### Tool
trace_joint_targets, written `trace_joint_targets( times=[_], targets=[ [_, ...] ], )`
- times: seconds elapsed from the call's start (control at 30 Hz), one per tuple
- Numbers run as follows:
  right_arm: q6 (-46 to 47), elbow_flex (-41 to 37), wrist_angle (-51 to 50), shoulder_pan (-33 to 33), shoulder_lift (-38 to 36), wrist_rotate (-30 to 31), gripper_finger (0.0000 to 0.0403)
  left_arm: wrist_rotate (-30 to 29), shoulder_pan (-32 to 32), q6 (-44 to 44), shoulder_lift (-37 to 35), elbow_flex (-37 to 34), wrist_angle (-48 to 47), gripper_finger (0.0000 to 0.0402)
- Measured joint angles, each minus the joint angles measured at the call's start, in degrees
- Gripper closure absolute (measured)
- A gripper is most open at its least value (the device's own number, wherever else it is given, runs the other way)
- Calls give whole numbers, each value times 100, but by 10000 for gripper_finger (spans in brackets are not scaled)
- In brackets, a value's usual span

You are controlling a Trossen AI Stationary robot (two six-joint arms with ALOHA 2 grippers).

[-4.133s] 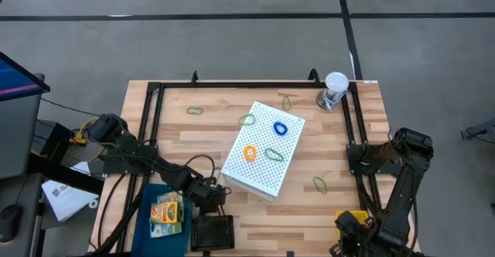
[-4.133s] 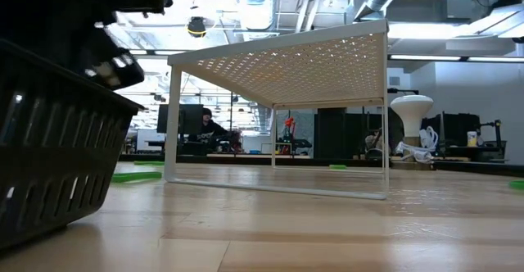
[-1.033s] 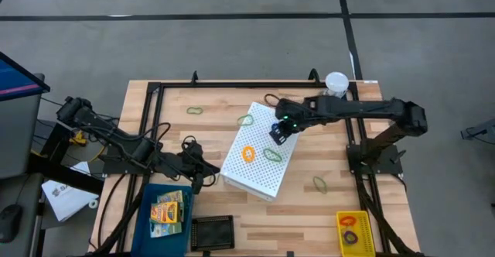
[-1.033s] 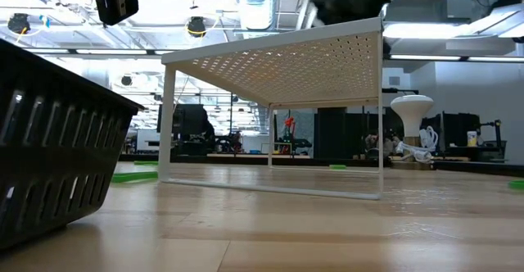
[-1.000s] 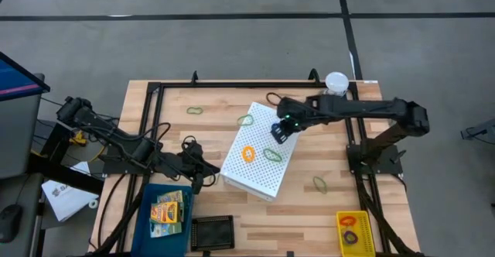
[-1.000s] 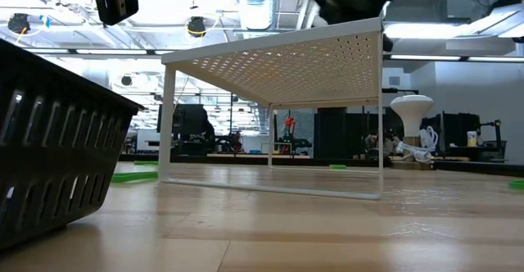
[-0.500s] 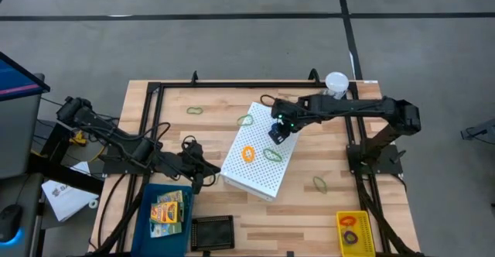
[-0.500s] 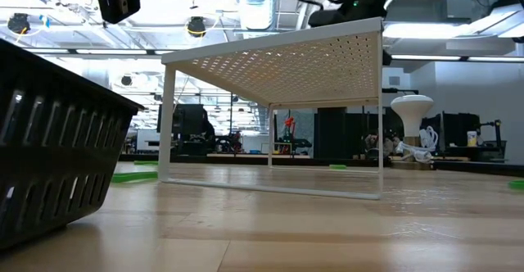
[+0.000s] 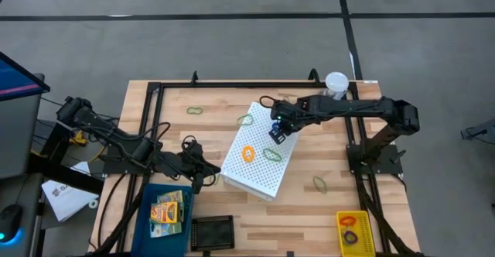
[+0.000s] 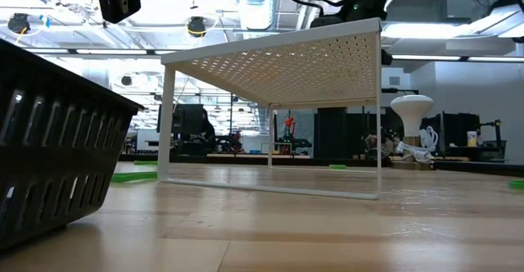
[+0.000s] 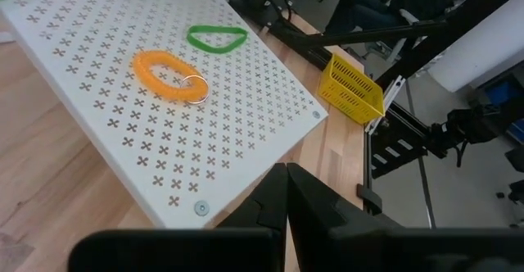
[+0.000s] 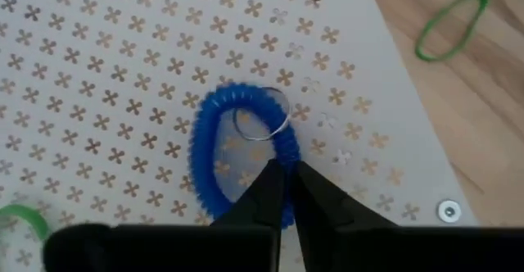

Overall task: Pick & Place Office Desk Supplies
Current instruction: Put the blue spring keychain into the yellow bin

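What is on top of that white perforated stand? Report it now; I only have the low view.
Observer: A blue coil loop, an orange coil loop and a green band lie on the white perforated box.
Operator: Give me the right gripper's position.
Observer: The right gripper is at the blue coil loop's rim with its jaws closed together. I can't confirm a firm grip.
Operator: Now the left.
Observer: The left gripper waits just off the box's corner, jaws shut.

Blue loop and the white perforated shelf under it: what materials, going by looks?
Blue loop: likely plastic, a coiled spiral cord, glossy ribs, with a thin metal ring on it. White perforated shelf: probably painted sheet metal, matte, with regular punched cross-shaped holes and a screw at the corner.
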Motion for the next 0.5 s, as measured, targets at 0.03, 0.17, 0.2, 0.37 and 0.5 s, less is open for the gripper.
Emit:
trace_joint_targets(
  times=[0.03,0.17,0.2,0.37,0.5],
  targets=[
    [38,-2,-3,10,0,68,388,0,0,1,0,0,2,401],
    [197,-20,-77,154,-87,193,397,0,0,0,0,0,-1,401],
    [310,-31,-151,231,-127,238,397,0,0,0,0,0,-1,401],
    [1124,-31,-681,914,-631,567,400,67,0,7,0,0,-3,401],
    [2275,-31,-1155,1784,-1025,749,401,109,-2,39,0,0,-3,401]
  ],
)
